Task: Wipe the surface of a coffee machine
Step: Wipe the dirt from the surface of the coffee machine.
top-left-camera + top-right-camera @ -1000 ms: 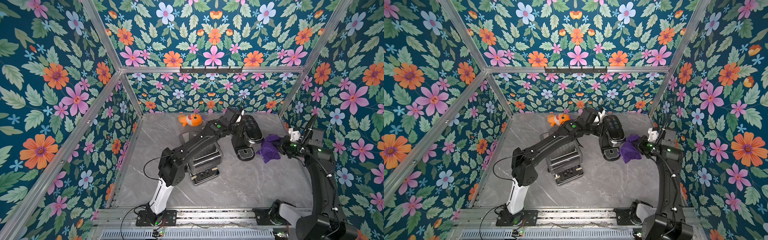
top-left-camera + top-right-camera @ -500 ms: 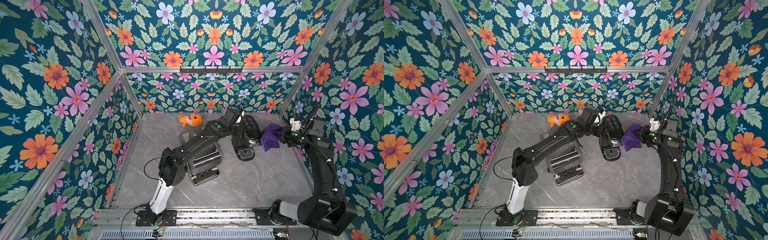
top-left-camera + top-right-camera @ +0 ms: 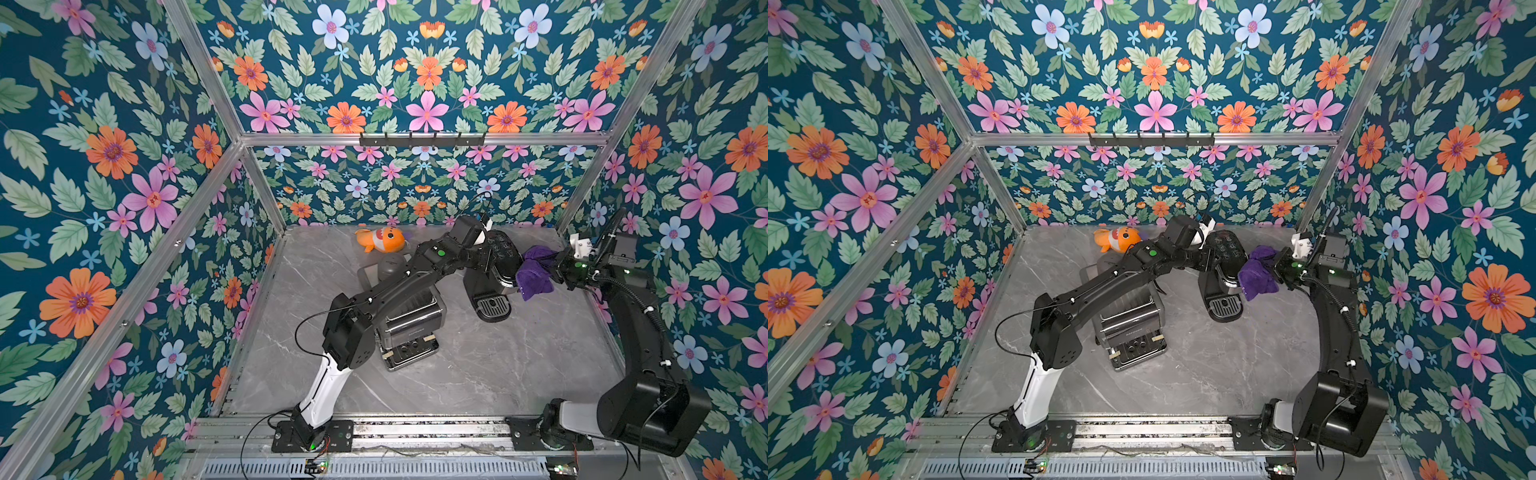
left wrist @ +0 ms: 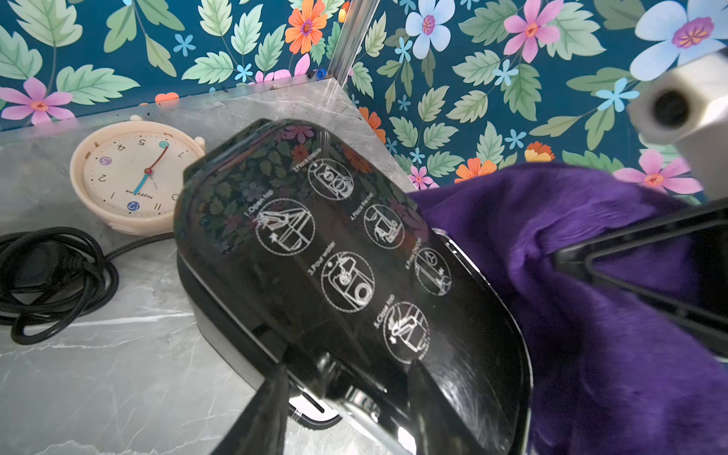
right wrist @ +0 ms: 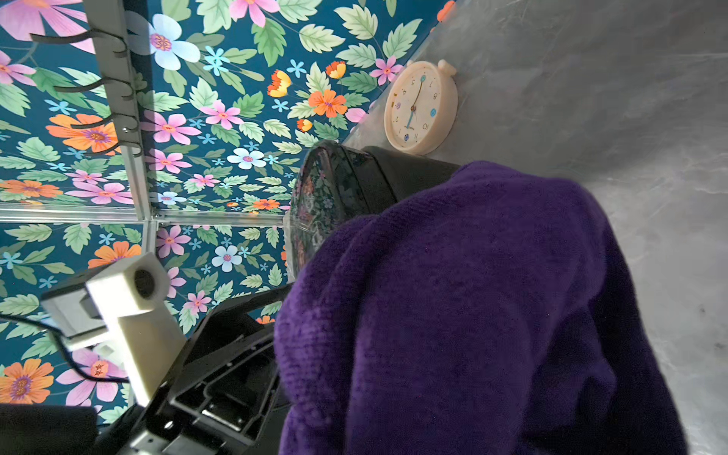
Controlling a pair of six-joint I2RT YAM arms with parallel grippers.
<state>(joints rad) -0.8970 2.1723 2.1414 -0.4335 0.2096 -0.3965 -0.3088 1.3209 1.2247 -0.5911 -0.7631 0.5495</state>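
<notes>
Coffee machine (image 3: pixel 500 254) gripped by left claw (image 3: pixel 482 261); right claw (image 3: pixel 552 267) (clamped on purple cloth (image 3: pixel 534 277)) holds it against the side

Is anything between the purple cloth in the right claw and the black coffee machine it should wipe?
Nothing visible. The fuzzy purple cloth, pinched in the right claw, lies against the side of the glossy black coffee machine. The left claw grips the machine away from the cloth.

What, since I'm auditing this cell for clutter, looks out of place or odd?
A cream clock lies face up on the table by the coffee machine, beside a loosely tangled black cord. An orange plush fish at the table's back seems unrelated to wiping. Nothing looks spilled or damaged.
</notes>
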